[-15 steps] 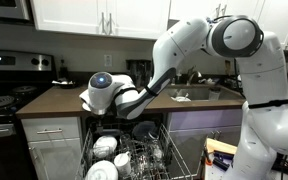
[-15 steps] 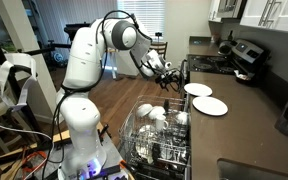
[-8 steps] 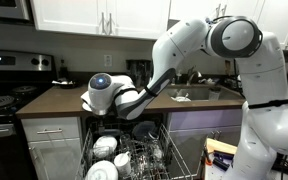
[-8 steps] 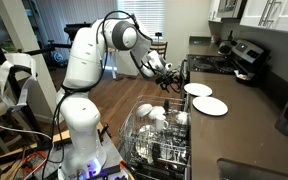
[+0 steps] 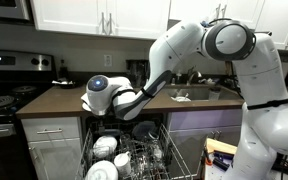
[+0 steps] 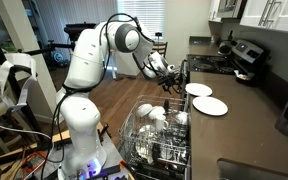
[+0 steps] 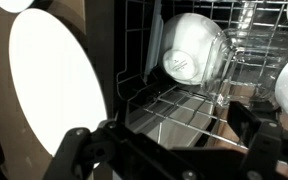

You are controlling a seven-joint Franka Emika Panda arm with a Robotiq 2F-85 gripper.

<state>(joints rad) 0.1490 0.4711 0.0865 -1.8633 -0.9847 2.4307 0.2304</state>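
The arm has shifted slightly over the last second: gripper (image 6: 171,79) hovers wide open, empty, beside the round white ceramic plate (image 6: 198,89). Grey wire dishwasher rack (image 6: 144,152) sits pulled out below, so no grasp has begun.

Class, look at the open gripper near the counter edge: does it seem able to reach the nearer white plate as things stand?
Probably yes. The gripper hangs open beside the nearer plate on the counter, and nothing visible stands between them.

ext: front-on, mid-range, facing cabinets | ext: side-on, along counter | wrist: close, down into rack (image 7: 174,105) | shared: rack
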